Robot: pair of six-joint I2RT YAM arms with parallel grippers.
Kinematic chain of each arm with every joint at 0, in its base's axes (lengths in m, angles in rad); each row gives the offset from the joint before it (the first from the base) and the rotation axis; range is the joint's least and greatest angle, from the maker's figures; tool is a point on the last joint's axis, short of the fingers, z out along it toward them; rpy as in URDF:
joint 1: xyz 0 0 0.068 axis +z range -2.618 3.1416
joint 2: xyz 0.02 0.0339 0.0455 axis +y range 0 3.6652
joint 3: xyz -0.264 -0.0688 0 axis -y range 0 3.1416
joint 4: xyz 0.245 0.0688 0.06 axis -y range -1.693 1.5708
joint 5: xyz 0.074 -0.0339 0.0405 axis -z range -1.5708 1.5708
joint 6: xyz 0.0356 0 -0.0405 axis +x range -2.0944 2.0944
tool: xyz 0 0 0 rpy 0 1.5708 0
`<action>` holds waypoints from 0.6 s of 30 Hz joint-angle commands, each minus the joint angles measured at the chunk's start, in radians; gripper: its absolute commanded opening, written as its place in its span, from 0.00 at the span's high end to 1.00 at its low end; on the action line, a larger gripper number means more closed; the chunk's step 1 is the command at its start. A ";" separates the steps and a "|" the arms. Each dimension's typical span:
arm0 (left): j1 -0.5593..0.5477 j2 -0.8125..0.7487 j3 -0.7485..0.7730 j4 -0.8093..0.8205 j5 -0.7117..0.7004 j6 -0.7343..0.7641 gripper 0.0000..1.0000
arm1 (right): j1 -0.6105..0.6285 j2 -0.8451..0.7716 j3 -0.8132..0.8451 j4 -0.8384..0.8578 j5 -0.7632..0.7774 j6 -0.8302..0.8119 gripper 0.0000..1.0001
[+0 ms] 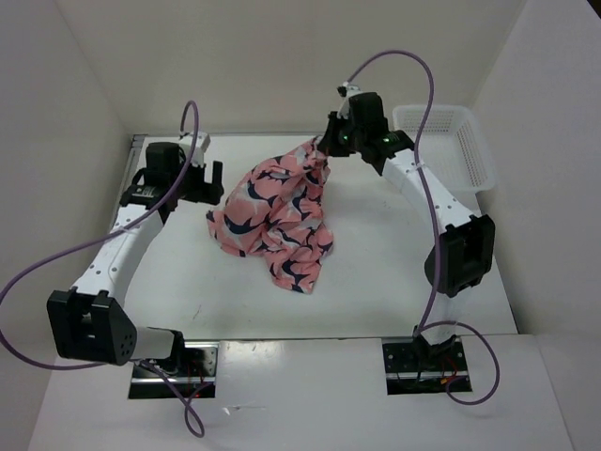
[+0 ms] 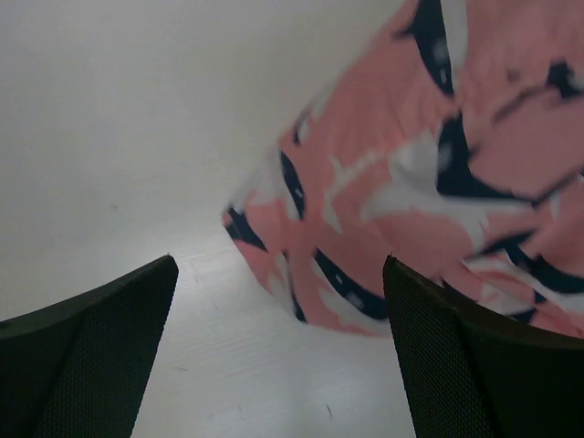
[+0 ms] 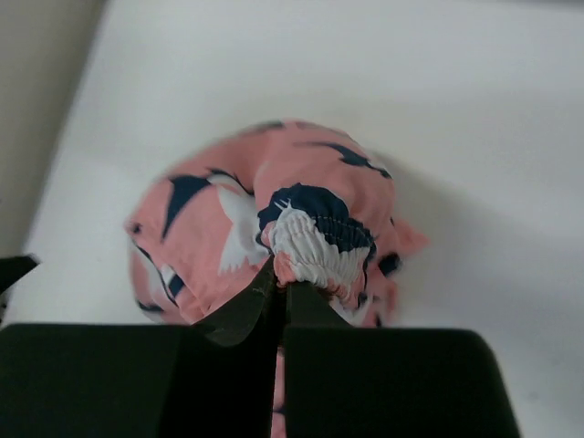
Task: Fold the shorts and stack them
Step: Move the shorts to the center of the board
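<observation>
The salmon-pink shorts (image 1: 277, 211) with navy and white fish shapes hang in a crumpled drape from the table's middle up to my right gripper (image 1: 324, 143). That gripper is shut on the gathered elastic waistband (image 3: 315, 242) and holds it lifted at the back of the table. The rest of the shorts (image 3: 219, 224) sags below it. My left gripper (image 1: 199, 178) is open and empty, just left of the shorts. In the left wrist view the shorts' edge (image 2: 401, 192) lies ahead of and between the open fingers (image 2: 456, 356), not touching them.
A white plastic mesh basket (image 1: 449, 146) stands at the back right, against the right wall. White walls close in the table on the left, back and right. The table's front edge runs just before the arm bases.
</observation>
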 commanded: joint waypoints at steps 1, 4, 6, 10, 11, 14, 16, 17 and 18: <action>-0.043 -0.020 -0.069 -0.115 0.127 0.004 0.00 | -0.083 -0.155 -0.124 0.082 -0.037 0.048 1.00; -0.056 0.022 -0.149 -0.094 0.102 0.004 0.00 | -0.094 -0.201 -0.294 0.120 -0.098 0.013 1.00; -0.056 0.052 -0.172 -0.050 0.057 0.004 0.00 | -0.104 -0.222 -0.347 0.136 -0.118 -0.007 1.00; -0.056 0.159 -0.174 0.076 -0.053 0.004 0.00 | -0.124 -0.290 -0.440 0.150 -0.147 -0.051 1.00; -0.056 0.182 -0.147 0.111 -0.081 0.004 0.00 | -0.138 -0.300 -0.450 0.139 -0.159 -0.071 1.00; -0.032 0.286 -0.052 0.112 -0.067 0.004 0.00 | -0.169 -0.342 -0.476 0.116 -0.185 -0.093 1.00; -0.011 0.375 0.088 0.075 -0.035 0.004 0.00 | -0.204 -0.363 -0.490 0.116 -0.199 -0.119 1.00; 0.016 0.406 0.145 0.014 -0.018 0.004 0.00 | -0.215 -0.383 -0.503 0.105 -0.211 -0.119 1.00; 0.033 0.459 0.245 -0.021 0.041 0.004 0.00 | -0.226 -0.394 -0.513 0.105 -0.212 -0.145 1.00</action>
